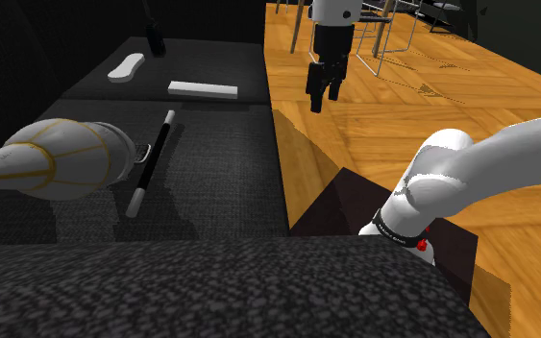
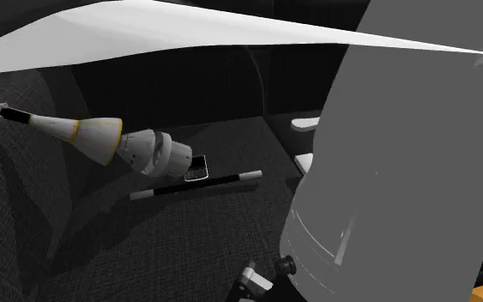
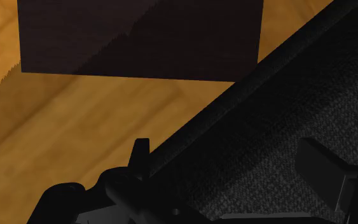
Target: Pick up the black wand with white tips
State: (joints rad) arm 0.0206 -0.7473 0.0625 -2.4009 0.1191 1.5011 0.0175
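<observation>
Black with white tips, the wand (image 1: 153, 158) lies flat on the dark sofa (image 1: 222, 168) beside a model spacecraft, while the end effector (image 1: 324, 99), fingers apart, hangs over the wood floor (image 1: 403, 106), well apart from it; judging by this, the reach is barely begun, so cross over, line the fingers across the shaft, and descend.

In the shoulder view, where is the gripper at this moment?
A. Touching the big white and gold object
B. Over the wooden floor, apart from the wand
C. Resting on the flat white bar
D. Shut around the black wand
B: the gripper hangs open over the wooden floor, while the wand lies apart from it on the dark cushion.
</observation>
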